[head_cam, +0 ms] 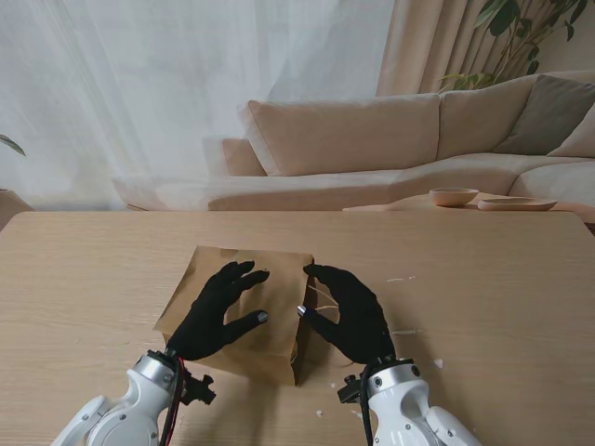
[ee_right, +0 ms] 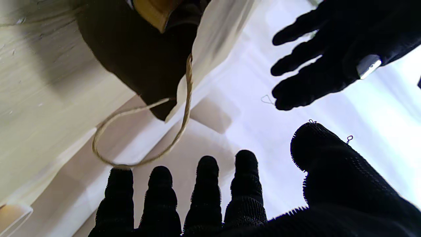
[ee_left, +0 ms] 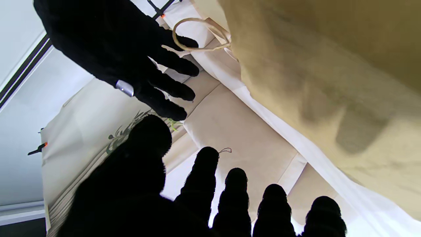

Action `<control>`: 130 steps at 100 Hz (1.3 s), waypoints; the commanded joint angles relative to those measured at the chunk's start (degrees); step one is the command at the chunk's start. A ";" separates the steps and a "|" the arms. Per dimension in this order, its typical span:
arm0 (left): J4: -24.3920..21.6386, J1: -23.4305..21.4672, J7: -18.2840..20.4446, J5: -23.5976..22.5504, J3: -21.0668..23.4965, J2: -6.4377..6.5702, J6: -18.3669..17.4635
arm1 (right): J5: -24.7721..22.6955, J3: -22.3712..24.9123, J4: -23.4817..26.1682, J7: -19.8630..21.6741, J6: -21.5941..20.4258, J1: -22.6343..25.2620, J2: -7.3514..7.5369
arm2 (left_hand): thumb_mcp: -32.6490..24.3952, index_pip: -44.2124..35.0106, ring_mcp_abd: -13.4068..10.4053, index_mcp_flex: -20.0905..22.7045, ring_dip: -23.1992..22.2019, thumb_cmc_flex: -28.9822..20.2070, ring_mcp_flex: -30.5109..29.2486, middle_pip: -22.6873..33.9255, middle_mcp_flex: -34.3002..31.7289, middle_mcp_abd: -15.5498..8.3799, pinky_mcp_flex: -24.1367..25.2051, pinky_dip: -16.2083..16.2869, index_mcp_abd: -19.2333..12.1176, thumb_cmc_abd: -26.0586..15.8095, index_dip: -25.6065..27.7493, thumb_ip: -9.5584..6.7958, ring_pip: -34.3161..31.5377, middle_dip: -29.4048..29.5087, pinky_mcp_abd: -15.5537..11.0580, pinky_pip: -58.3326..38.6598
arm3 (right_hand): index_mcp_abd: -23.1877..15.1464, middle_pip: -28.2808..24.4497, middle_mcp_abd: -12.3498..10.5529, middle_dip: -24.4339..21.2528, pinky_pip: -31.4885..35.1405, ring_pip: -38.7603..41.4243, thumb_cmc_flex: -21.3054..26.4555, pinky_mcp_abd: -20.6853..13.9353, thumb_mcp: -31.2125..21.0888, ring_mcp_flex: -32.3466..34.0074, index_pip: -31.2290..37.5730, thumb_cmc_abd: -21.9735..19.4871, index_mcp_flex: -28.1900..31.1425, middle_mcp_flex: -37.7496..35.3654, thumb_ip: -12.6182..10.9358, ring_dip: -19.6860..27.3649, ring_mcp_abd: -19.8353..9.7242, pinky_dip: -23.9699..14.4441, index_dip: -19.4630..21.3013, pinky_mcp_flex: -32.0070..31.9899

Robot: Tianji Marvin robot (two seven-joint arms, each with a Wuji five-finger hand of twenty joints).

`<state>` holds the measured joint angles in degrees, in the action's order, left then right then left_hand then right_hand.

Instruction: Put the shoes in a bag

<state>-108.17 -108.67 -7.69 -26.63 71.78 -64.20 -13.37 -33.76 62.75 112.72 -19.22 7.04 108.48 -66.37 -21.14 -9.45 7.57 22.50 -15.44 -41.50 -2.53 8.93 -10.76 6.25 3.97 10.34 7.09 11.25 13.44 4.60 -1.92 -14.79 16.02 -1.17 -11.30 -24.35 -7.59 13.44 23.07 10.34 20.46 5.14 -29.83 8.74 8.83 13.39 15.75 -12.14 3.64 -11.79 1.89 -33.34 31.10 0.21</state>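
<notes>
Brown paper bag (head_cam: 244, 311) lies between spread, empty left robot hand (head_cam: 218, 311) and right robot hand (head_cam: 349, 316) — sofa (head_cam: 372, 149) beyond.

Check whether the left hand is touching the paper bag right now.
Cannot tell. The stand view shows the left hand overlapping the paper bag, but no view shows contact or gap plainly.

light wood table (head_cam: 483, 279), brown paper bag (head_cam: 270, 344) lying on it w/ white specks (head_cam: 404, 279).

Beyond the pale wooden table (head_cam: 483, 251), a beige fabric sofa (head_cam: 372, 139) stands before sheer white curtains (head_cam: 139, 84); daylight seems diffuse.
</notes>
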 commanded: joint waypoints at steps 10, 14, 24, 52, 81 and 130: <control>1.12 -1.88 -1.29 0.22 -0.72 -0.89 0.63 | 1.56 -1.10 -2.15 -0.42 -2.14 0.25 -0.89 | 0.76 -1.20 -2.51 -3.41 2.26 -0.51 0.87 -3.35 2.11 -4.25 -0.28 -1.64 -2.95 -2.39 -0.90 -1.42 1.93 0.88 -2.57 1.73 | -2.17 2.19 -1.75 -0.91 -2.52 -1.85 -0.15 -1.25 2.36 -2.72 -2.18 -3.03 -1.09 0.88 -1.86 0.67 -2.70 -0.85 -0.21 -2.13; 1.39 -2.02 -1.76 0.42 -0.87 -1.01 0.82 | 2.07 -1.08 -2.39 -0.26 -2.76 0.37 -0.88 | 0.86 -1.23 -2.53 -4.05 2.58 -0.41 0.90 -3.73 2.30 -4.62 -0.29 -1.78 -3.20 -2.59 -1.02 -1.39 1.98 0.85 -2.60 1.74 | -2.14 2.47 -1.69 -1.02 -2.67 -2.13 -0.39 -1.27 2.56 -2.80 -2.37 -3.26 -1.33 0.93 -1.83 0.70 -2.76 -0.89 -0.07 -2.30; 1.34 -2.21 -1.59 2.36 -1.01 -1.19 1.80 | 2.79 -0.65 -2.70 0.68 -4.15 0.73 -0.68 | 0.96 -1.62 -2.72 -4.33 2.99 -0.59 0.93 -4.04 2.47 -4.71 -0.30 -1.98 -3.15 -2.81 -1.11 -1.30 2.07 0.71 -2.91 1.78 | -2.23 3.77 -1.64 -1.54 -3.19 -3.31 -0.62 -1.45 3.33 -2.75 -3.02 -3.68 -1.86 0.80 -1.83 0.75 -3.02 -1.15 0.70 -2.68; 1.10 -2.18 -2.74 4.51 -1.82 -1.67 1.62 | 5.61 0.55 -3.27 2.60 -7.59 1.34 -0.46 | 1.56 -2.56 -2.78 -5.88 3.51 -0.82 0.93 -4.87 2.85 -5.07 -0.32 -2.29 -4.18 -3.45 -1.51 -1.06 2.03 0.56 -3.00 1.75 | -2.67 7.87 -1.41 -3.23 -4.66 -6.33 -1.39 -2.09 5.69 -3.43 -4.79 -5.65 -3.94 1.07 -1.80 0.83 -3.68 -1.52 2.25 -4.32; 1.38 -1.05 -2.34 4.23 -1.67 -1.65 3.62 | 7.84 1.22 -4.73 3.85 -9.80 0.66 -0.41 | 1.98 -3.89 -3.33 -5.35 4.73 -1.59 1.00 -5.61 2.84 -5.00 -0.35 -3.20 -3.82 -3.34 -1.93 -1.12 2.40 0.63 -3.37 2.06 | -2.72 11.29 -1.84 -4.57 -6.63 -9.35 -1.80 -3.01 8.05 -3.90 -7.05 -7.28 -6.28 1.03 -1.90 0.98 -4.73 -0.86 3.25 -5.27; 1.70 -1.70 -0.73 4.92 -0.76 -1.33 2.98 | 10.42 0.81 -6.27 2.92 -10.76 -0.30 -0.96 | 1.75 -4.02 -3.55 -4.98 5.87 -2.22 0.94 -5.49 2.70 -5.08 -0.49 -4.39 -4.32 -3.24 -2.55 -1.09 2.27 1.01 -3.77 2.06 | -2.97 11.11 -2.06 -4.32 -6.37 -8.94 -1.24 -2.78 8.53 -3.76 -7.45 -7.44 -6.13 0.95 -2.16 0.34 -4.59 -1.43 4.17 -4.95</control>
<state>-105.97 -109.83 -9.20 -21.81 70.83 -65.48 -9.98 -23.33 63.59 105.93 -16.69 -3.67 107.59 -66.80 -20.64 -12.94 6.16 18.15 -10.42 -42.73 -2.53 4.74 -9.07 4.13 3.92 7.57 4.87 10.28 11.53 4.59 -0.52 -14.21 14.61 -0.56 -11.44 -14.33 -7.61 9.28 18.18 2.20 20.29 4.25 -22.78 6.10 2.32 7.83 11.43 -12.14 3.64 -11.16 -0.26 -33.69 34.04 -4.08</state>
